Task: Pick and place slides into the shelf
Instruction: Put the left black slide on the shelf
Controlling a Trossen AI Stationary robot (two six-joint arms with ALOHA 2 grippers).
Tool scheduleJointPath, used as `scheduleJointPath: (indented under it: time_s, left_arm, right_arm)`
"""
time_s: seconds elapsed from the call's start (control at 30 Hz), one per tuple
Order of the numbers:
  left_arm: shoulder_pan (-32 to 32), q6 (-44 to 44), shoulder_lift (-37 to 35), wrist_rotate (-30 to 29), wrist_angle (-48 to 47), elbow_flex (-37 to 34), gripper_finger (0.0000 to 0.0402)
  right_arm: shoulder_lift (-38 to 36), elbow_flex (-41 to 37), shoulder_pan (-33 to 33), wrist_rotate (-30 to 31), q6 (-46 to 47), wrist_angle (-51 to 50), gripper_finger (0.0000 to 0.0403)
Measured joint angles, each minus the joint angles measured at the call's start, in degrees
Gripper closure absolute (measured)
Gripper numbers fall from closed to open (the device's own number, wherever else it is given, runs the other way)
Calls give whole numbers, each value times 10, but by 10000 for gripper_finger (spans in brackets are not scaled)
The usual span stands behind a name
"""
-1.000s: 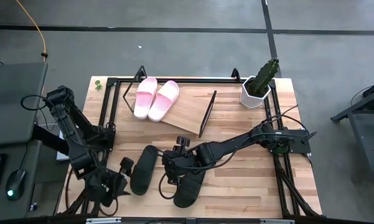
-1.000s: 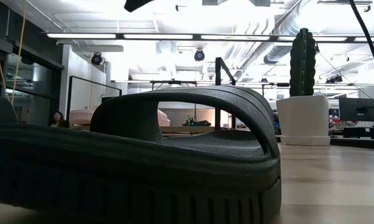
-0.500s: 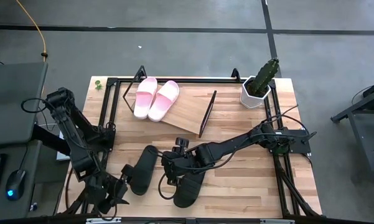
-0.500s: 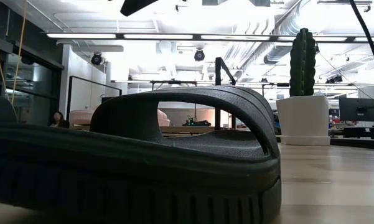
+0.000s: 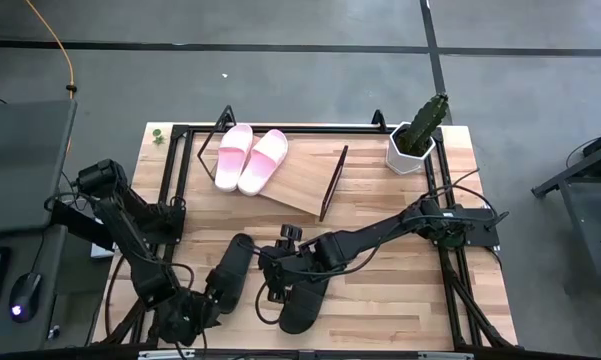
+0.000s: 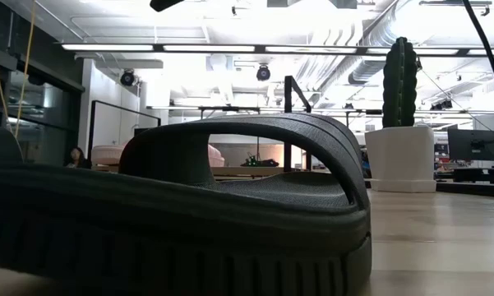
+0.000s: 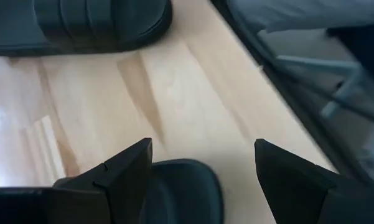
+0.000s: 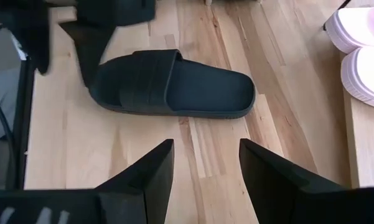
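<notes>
Two pale pink slides (image 5: 248, 158) lie side by side on the left part of the slanted wooden shelf (image 5: 305, 185). Two black slides lie flat on the tabletop: the left one (image 5: 230, 272) and the right one (image 5: 305, 292). One black slide fills the low view (image 6: 189, 205). My left gripper (image 5: 208, 298) is open at the left black slide's near end, whose rounded tip (image 7: 180, 186) lies between the fingers; I see no touch. My right gripper (image 5: 272, 280) is open and empty between the two black slides, facing the left one (image 8: 168, 84).
A white pot with a cactus (image 5: 415, 140) stands at the far right corner. The shelf's black wire frame (image 5: 332, 180) rises at the far middle. The table's near edge (image 7: 280, 93) runs close by my left gripper. Bare wood lies right of the black slides.
My left gripper has gone toward the table's near edge and then right, closing in on the near end of the left black slide. The slides have kept still.
</notes>
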Motion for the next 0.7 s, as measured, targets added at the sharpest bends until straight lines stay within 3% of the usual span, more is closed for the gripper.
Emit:
scheduleJointPath:
  time_s: [0.7]
  left_arm:
    - [0, -122, 21, -41, -152, 0, 137]
  right_arm:
    - [0, 0, 3, -2, 0, 18, 231]
